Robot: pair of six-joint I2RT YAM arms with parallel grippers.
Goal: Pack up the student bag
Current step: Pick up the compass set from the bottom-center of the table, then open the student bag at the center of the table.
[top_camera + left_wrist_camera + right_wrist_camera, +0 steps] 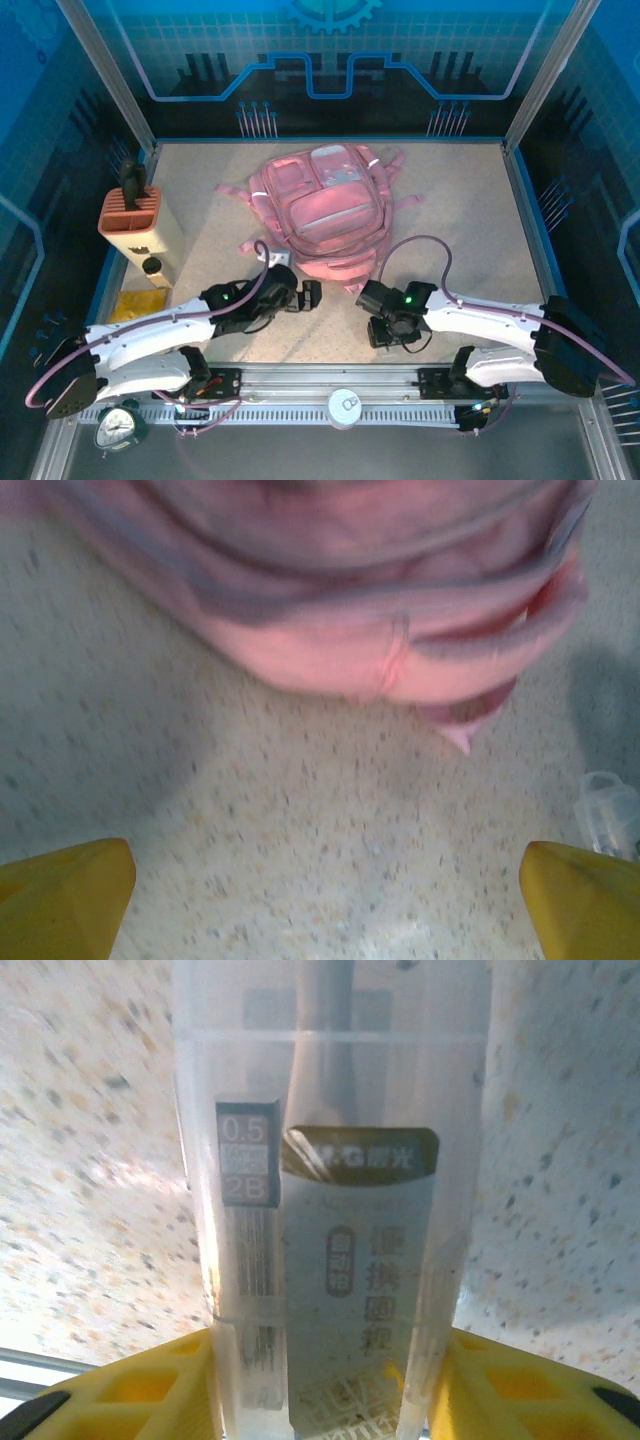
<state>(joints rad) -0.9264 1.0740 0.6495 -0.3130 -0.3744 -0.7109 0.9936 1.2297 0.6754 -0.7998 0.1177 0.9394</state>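
Top view, upper centre: pink student bag (325, 210) flat on the speckled counter (460, 230), pockets up. Upper left: orange-and-cream pen holder (135, 215). Lower centre, just below the bag: left end effector (305, 295) and right end effector (372, 300), near each other, clear of the fabric. Left wrist view, across the top: blurred bag (350, 600) on the counter (300, 860); yellow fingers (65, 895) in the bottom corners, spread wide, nothing between them. Right wrist view, centre: clear lead case (330, 1210) (label 0.5, 2B), upright in the frame, clamped on both sides by the yellow fingers (130, 1390) of the right end effector (325, 1405); speckled counter (90, 1160) behind.
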